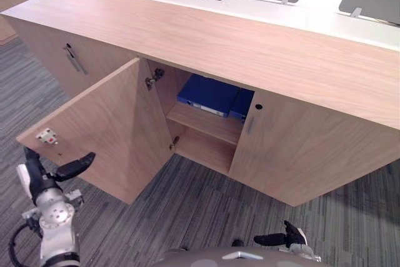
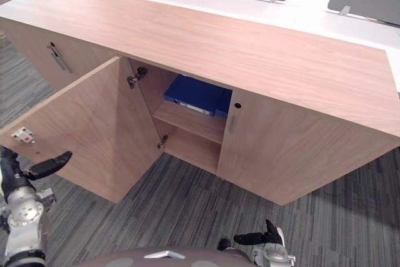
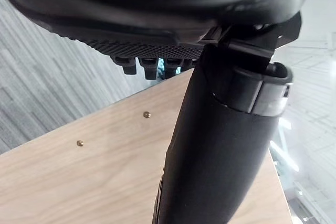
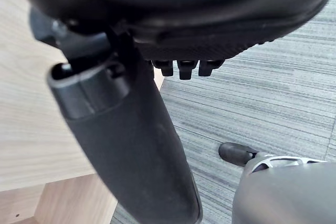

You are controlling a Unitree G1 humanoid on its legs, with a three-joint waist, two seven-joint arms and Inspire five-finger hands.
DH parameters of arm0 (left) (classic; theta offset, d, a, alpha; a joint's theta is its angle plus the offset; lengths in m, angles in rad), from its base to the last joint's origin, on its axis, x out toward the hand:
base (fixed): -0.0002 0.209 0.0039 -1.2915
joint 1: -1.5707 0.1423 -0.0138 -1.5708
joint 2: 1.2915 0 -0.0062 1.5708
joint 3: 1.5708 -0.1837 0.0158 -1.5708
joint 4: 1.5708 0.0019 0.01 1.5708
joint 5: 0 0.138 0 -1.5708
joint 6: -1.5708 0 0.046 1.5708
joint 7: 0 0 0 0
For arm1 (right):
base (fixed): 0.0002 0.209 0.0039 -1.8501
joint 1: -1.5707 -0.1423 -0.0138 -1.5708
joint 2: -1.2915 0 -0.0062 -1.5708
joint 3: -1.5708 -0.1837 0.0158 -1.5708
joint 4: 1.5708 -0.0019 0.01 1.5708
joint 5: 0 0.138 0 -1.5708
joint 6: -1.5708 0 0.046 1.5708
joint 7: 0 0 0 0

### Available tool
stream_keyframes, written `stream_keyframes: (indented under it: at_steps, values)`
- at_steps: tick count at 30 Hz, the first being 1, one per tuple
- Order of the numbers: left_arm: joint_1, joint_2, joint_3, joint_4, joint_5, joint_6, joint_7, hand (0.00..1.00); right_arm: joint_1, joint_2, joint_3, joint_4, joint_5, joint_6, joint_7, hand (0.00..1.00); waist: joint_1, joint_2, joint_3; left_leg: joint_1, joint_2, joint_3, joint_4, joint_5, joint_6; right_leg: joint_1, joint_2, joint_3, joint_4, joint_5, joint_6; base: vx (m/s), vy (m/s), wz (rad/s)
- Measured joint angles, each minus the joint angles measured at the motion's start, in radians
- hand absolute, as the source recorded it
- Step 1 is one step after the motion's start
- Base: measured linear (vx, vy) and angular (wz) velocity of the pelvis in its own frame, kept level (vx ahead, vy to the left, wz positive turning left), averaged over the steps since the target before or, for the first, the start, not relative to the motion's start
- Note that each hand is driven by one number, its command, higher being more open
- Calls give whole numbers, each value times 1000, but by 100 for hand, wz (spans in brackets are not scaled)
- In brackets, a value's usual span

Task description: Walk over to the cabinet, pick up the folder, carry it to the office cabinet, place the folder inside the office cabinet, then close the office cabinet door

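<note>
Found blue folder [image 1: 209, 94] shelved inside office cabinet [image 1: 219, 35], 12 o'clock, with door [image 1: 106, 129] open. Noted left hand [image 1: 65, 170] released near door, 8 o'clock; right hand [image 1: 275, 240] released, 5 o'clock. Judged glancing push liable to leave door ajar.

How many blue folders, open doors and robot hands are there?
Folders: 2
Open door: 1
Hands: 2, left hand and right hand
Total: 5
</note>
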State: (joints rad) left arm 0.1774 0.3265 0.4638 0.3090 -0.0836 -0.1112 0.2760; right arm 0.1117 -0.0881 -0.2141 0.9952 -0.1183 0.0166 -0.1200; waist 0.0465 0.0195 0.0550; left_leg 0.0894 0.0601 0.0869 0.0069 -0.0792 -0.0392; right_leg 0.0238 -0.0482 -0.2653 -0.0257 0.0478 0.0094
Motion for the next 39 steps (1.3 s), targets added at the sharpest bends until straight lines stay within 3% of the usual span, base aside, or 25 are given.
stream_keyframes:
  at_steps: [8, 16, 25, 32, 39]
  values:
    - [181, -140, -144, -131, -27, -42, -25, 100, 0, 3, 0, 0, -8, 1, 7, 100, 6, 7, -1, -3, -7, -15, -1, 2, -3, 13, -7, -5, -18, 9, 14, -47, 6, 6]
    - [272, -170, -263, -130, -31, -32, -91, 100, 0, -3, 22, -1, -19, 0, 8, 100, 6, 8, -1, -17, -14, -4, 1, 4, -4, -2, -9, 35, -29, 15, 32, -25, 9, -2]
    - [267, -133, -399, 32, 59, 76, -137, 100, -4, -6, 38, -3, -39, 0, 6, 100, -17, 9, -1, -6, -16, 75, 33, -16, 0, -20, -8, 119, -32, 46, 33, -22, 21, -26]
    - [143, -116, -566, 135, 107, 100, -190, 100, 14, -18, 37, -5, -38, 3, 2, 100, -66, 9, -1, -17, -14, 149, 53, -35, -1, -59, 0, 210, -31, 54, 42, -50, 10, -33]
    - [-45, -114, -607, 140, 136, 98, -204, 100, 32, -13, 12, 1, -34, 5, 1, 100, -130, 26, -8, -4, -7, 222, 52, -52, 0, -66, 20, 281, -70, 94, 33, 61, -5, -36]
